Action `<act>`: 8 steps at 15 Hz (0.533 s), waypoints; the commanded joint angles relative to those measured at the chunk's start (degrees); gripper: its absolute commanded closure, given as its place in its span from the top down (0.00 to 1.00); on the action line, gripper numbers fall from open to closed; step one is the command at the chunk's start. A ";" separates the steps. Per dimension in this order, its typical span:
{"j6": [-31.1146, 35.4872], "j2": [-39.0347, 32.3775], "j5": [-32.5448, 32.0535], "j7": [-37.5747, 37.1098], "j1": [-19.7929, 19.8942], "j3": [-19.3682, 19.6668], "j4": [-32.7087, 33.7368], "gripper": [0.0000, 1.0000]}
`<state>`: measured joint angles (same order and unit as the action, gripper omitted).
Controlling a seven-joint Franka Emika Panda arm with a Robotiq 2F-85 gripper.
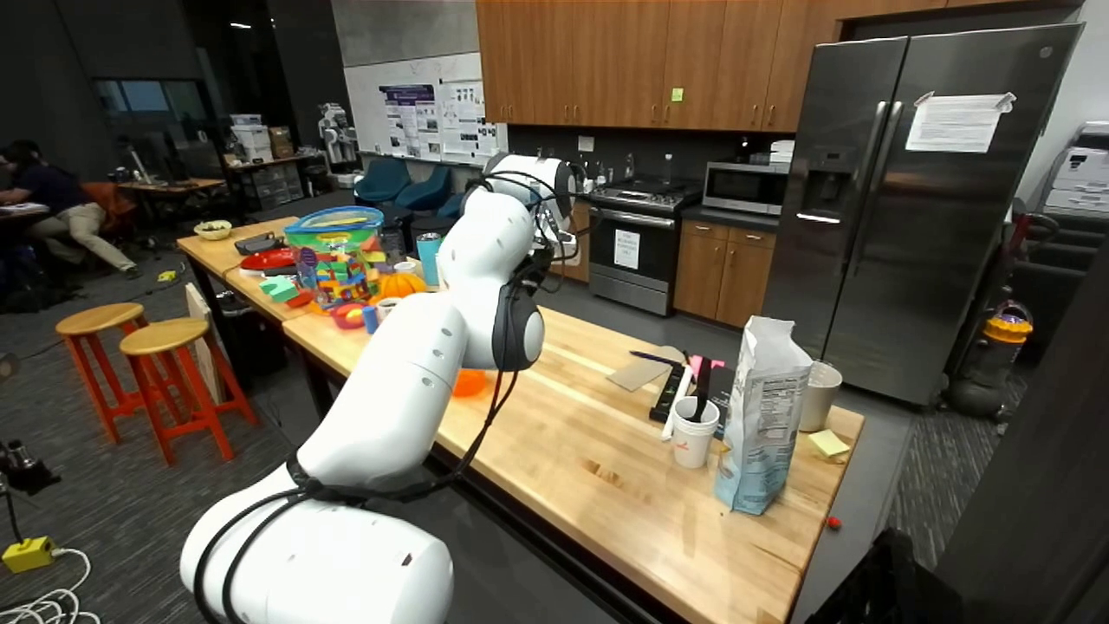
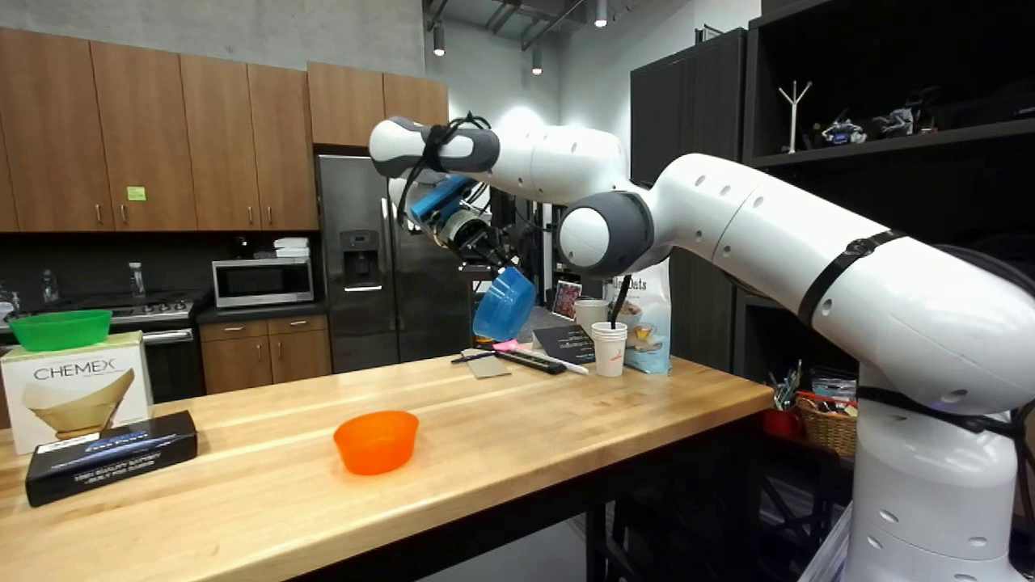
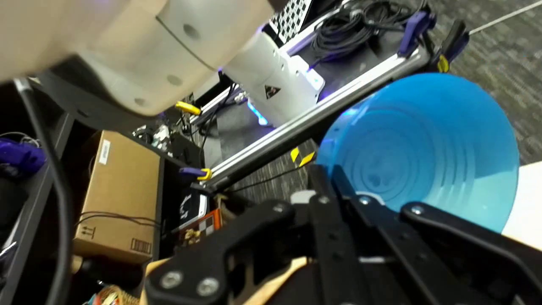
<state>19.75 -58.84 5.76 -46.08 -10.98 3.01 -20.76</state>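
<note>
- I'm holding the blue bowl (image 2: 503, 305) by its rim with the tool (image 3: 329, 171), its fingers standing narrow on the wall; the bowl is hanging tilted in the air.
- In an exterior view, the orange bowl (image 2: 376, 442) is sitting on the worktop (image 2: 485, 412) between seven and eight o'clock from the blue bowl, near the front edge.
- The white cups (image 2: 609, 349) are standing at four o'clock, the blue-and-white bag (image 2: 653, 323) near three.
- Open wood is stretching between the orange bowl and the white cups.
- I'm not managing to tell whether the blue bowl is hanging over the worktop or past its far edge.
- In the wrist view, the tool is covering the rim around eight o'clock.
- In an exterior view, the arm (image 1: 403, 373) is partly covering the orange bowl and running off the bottom; I'm not making out the blue bowl.
</note>
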 commanded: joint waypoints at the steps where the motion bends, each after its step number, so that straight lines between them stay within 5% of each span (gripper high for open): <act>1: 6.53 1.14 -12.75 8.30 -3.29 3.97 -0.36 0.01; 4: 14.67 0.89 -18.66 8.64 -4.70 5.94 -0.06 0.01; 8: 27.92 1.19 -16.50 3.33 -3.68 4.77 -0.04 0.01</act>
<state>40.46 -58.78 -11.79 -41.74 -15.37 7.90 -20.81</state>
